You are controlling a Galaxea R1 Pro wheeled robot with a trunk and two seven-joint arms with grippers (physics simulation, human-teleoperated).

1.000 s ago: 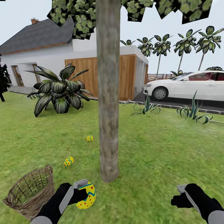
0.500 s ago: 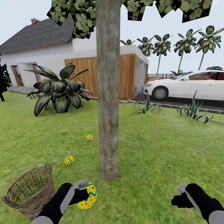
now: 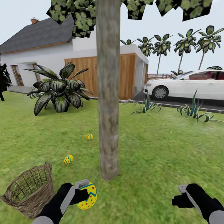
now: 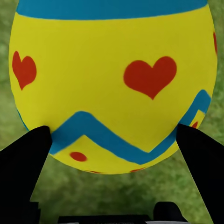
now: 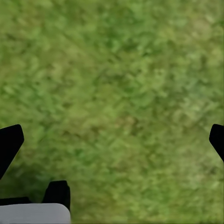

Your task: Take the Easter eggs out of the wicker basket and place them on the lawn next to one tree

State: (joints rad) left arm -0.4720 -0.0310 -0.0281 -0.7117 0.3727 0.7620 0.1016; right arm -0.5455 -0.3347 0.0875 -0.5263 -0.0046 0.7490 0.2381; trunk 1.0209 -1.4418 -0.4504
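Wicker basket [image 3: 29,194] beside left gripper's [image 3: 83,194] egg [image 3: 88,196].

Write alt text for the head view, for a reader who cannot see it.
The left gripper holds a yellow painted egg above the lawn, near the base of a tall tree trunk. Two more eggs lie on the grass left of the trunk, beyond a wicker basket; the right gripper carries nothing.

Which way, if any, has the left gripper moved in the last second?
Down a little. The left gripper, shut on the egg, sinks slightly relative to the base of the tree; the view itself shifted slightly.
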